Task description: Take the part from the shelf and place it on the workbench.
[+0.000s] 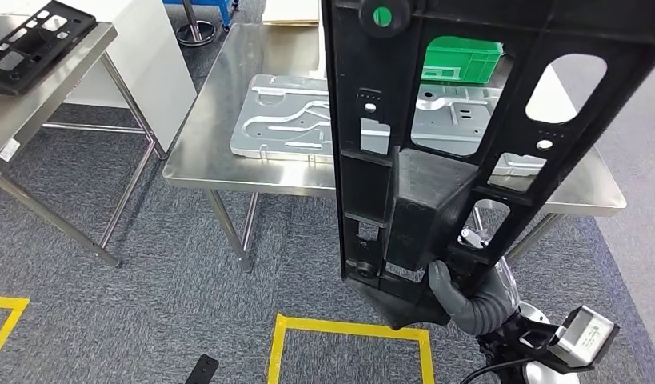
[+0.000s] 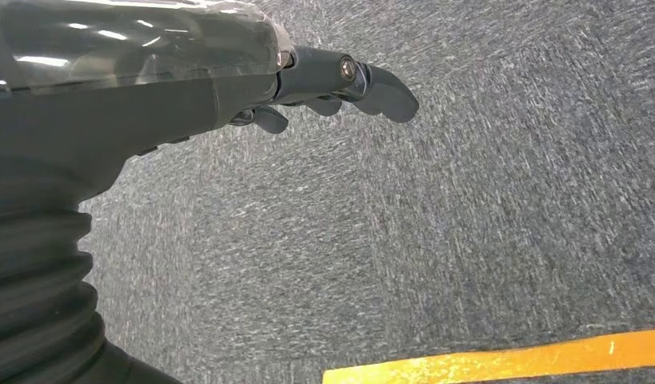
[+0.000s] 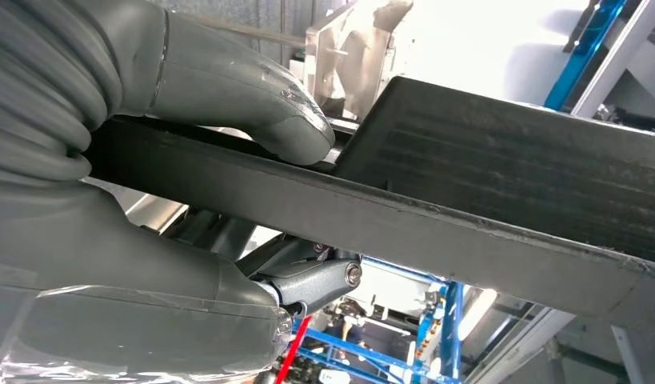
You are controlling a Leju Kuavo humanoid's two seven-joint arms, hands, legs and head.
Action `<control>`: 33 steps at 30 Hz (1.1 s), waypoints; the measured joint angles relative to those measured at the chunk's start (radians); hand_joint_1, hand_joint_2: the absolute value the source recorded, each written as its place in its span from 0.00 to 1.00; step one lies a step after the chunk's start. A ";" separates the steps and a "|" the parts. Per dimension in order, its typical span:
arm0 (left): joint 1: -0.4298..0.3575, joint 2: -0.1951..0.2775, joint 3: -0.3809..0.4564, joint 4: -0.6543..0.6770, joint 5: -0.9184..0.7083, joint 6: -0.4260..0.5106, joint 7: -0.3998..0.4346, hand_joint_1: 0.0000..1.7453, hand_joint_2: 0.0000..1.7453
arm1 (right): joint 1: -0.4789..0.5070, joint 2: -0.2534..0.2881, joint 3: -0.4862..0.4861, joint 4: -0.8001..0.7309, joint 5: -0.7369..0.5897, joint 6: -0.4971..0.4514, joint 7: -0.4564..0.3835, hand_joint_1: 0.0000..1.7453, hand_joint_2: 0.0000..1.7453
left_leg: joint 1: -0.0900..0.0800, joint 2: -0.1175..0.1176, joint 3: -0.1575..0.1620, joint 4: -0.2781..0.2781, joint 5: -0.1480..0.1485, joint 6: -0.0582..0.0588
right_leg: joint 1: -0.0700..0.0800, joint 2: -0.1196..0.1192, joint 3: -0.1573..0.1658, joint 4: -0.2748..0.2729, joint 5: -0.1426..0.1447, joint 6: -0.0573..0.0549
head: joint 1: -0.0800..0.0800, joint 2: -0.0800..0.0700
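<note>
A large black plastic frame part [image 1: 436,144] with several cut-outs stands nearly upright in front of me, hiding much of the steel workbench [image 1: 220,136] behind it. My right hand [image 1: 472,300] grips its lower end from below. In the right wrist view the thumb [image 3: 252,108] presses on top of the part's black edge [image 3: 404,216] and the fingers [image 3: 316,280] curl under it. My left hand [image 2: 340,84] hangs over grey carpet with its fingers loosely bent and holds nothing.
A stamped silver metal panel [image 1: 292,120] lies on the workbench, with a green crate [image 1: 461,58] behind it. A second steel table [image 1: 44,96] at the left carries another black part [image 1: 32,44]. Yellow tape [image 1: 348,330] marks a square on the carpet.
</note>
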 joint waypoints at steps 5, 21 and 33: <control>-0.002 0.000 0.001 0.000 0.000 0.000 -0.001 0.00 1.00 | 0.004 -0.001 0.000 0.000 0.001 0.000 -0.001 1.00 1.00 | 0.002 0.000 0.030 0.005 -0.035 -0.032 | 0.002 -0.001 0.064 -0.211 0.115 -0.017 | 0.000 0.000; -0.005 0.000 0.000 0.000 -0.016 -0.003 0.008 0.00 1.00 | 0.010 -0.003 -0.001 -0.005 0.006 -0.008 -0.014 1.00 1.00 | -0.014 0.003 -0.092 0.030 0.036 -0.010 | 0.017 0.009 0.172 -0.217 0.039 -0.040 | -0.001 0.000; -0.010 -0.005 0.000 0.000 -0.021 -0.009 0.022 0.00 1.00 | 0.030 -0.013 -0.008 -0.013 0.014 -0.013 -0.023 1.00 1.00 | -0.009 0.000 0.007 0.008 -0.013 0.003 | 0.013 0.003 0.031 -0.136 0.088 -0.016 | 0.000 0.000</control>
